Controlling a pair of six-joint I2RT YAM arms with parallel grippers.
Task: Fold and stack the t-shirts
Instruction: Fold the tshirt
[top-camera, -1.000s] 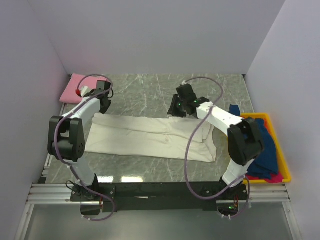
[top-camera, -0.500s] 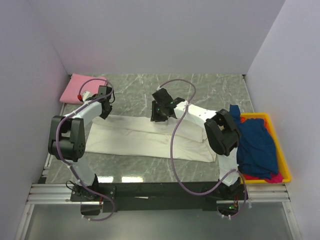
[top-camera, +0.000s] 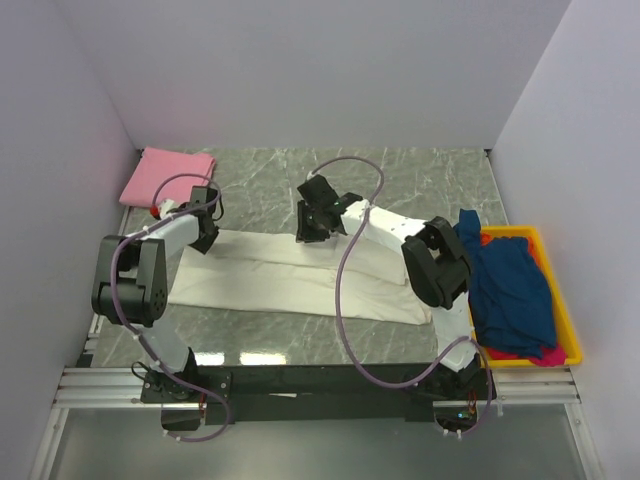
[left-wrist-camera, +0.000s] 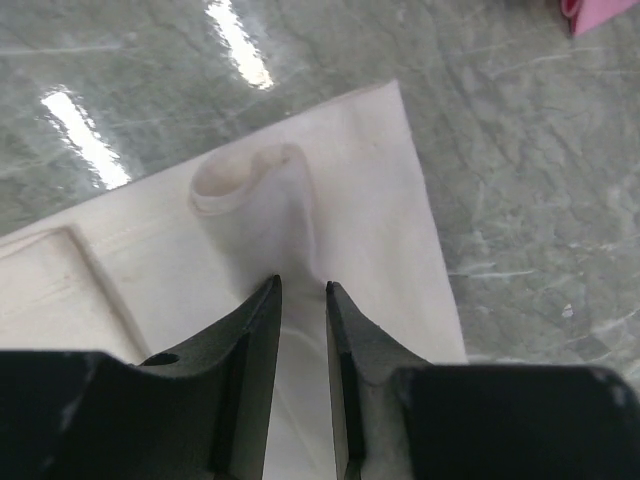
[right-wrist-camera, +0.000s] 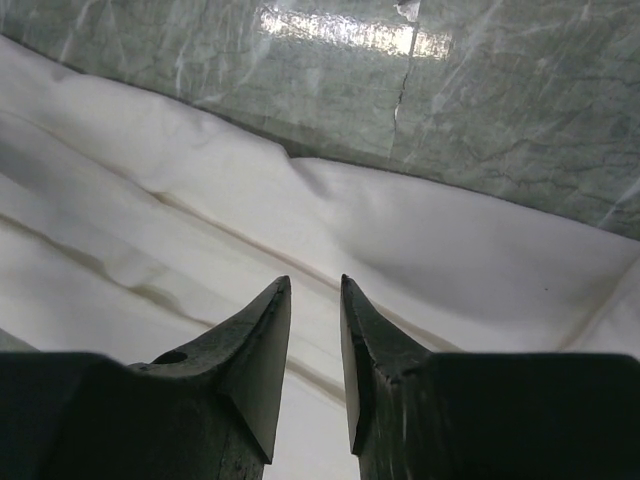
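Your stock:
- One cream shirt (top-camera: 300, 275), flat mid-desk (top-camera: 400, 180), long axis left-right.
- One pink shirt (top-camera: 165, 172), folded, far-left corner.
- One blue shirt (top-camera: 515, 290) over one magenta shirt (top-camera: 545, 353), in bin (top-camera: 565, 310).
- Left gripper (left-wrist-camera: 302, 285) pinches a fold of the cream shirt.
- Right gripper (right-wrist-camera: 315, 280), over the cream shirt: grip cannot be told.

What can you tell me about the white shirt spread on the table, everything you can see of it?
The cream-white t-shirt is soft, cotton-looking cloth lying as a long folded band across the marble table, with stitched hems and shallow creases. The left gripper pinches a raised pucker near its far left corner; the right gripper sits low over its far edge near the middle, grip unclear.
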